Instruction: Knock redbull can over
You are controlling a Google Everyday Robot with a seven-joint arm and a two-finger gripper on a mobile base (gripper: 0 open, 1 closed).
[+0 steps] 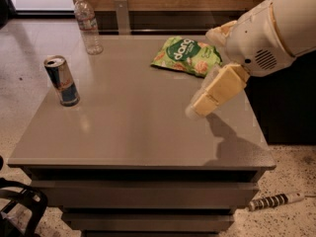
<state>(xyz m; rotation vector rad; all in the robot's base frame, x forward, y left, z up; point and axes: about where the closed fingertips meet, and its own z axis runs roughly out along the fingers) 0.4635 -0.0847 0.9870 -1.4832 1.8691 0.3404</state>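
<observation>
While the claw hangs well above the desk at centre-right of the frame, the redbull can stands upright far off at the left, close to the desk's left edge. Whether the claw is wide or narrow I cannot tell from where it points.

From here I'd guess a long sideways reach comes next, and that is where trouble could start. A low, slow push near the can's base might slide it upright to the left edge and off onto the floor instead of tipping it. A pass too high would skim over the silver top and miss. The green snack bag lies just beside the arm, toward the upper middle, and could get dragged along. The water bottle at upper left, near the can, might go down too if the swing runs wide.
</observation>
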